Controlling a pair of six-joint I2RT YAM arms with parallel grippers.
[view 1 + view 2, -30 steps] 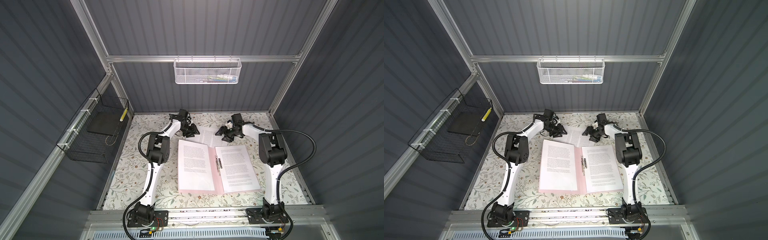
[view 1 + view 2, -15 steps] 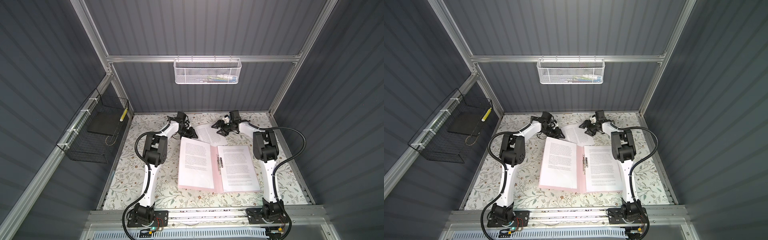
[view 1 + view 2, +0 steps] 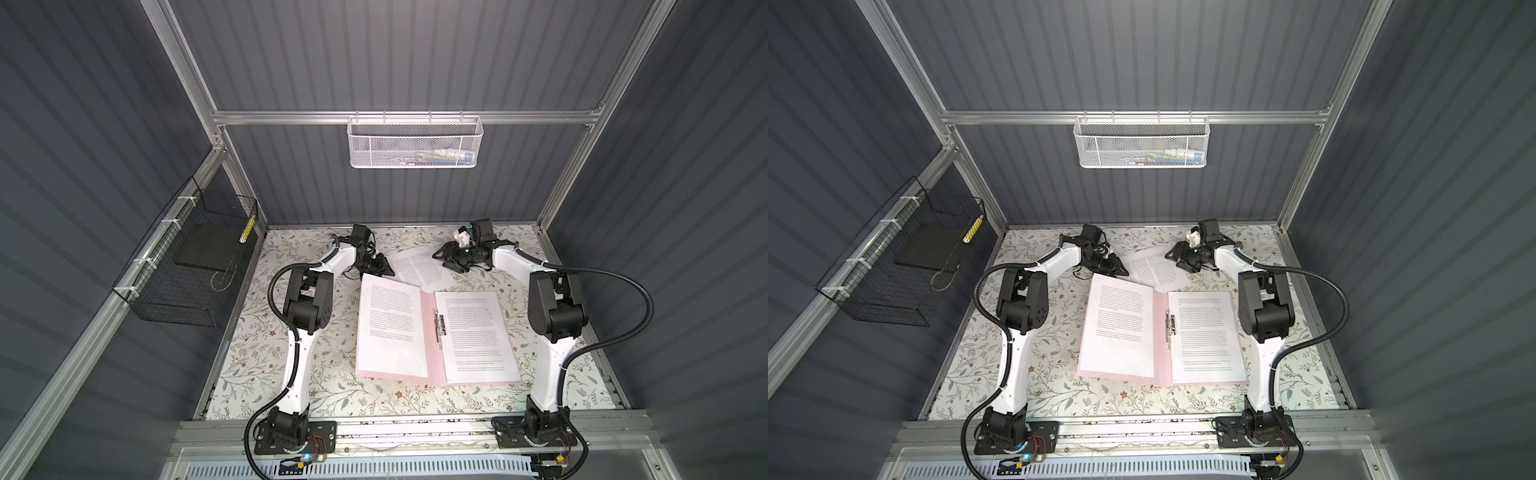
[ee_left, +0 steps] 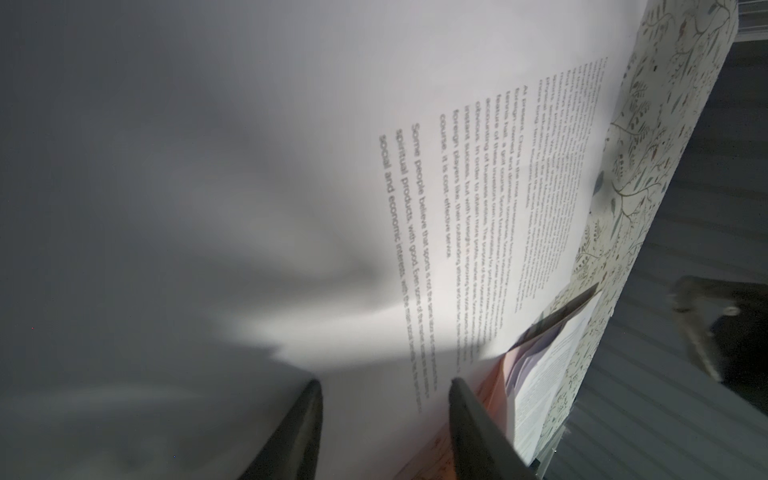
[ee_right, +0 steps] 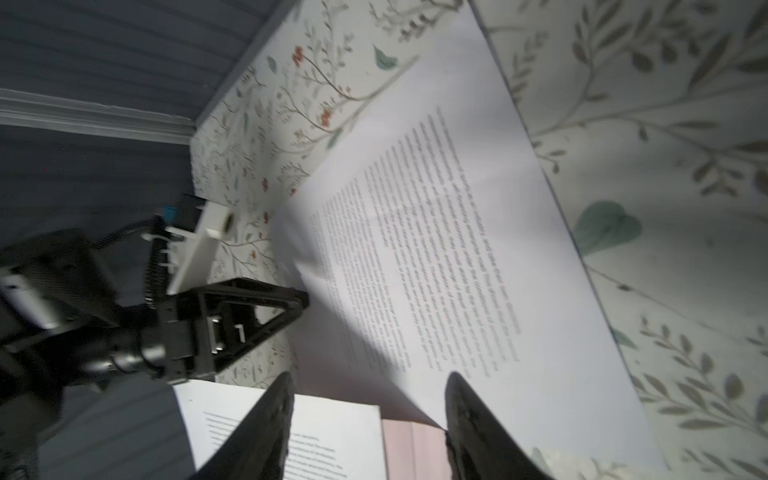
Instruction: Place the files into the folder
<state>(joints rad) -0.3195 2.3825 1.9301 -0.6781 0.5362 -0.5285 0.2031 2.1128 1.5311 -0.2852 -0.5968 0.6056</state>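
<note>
The right gripper point(image 3: 446, 259) has backed off toward 1 o'clock with its jaws narrowed, and its elbow has swung out toward 3 o'clock. More of the loose sheet point(image 3: 415, 268) at the folder's point(image 3: 429, 332) 12 o'clock edge now shows.

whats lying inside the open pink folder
In the folder: a left sheet, a right sheet, and the metal clip between them. Any sheets stacked beneath are covered.
</note>
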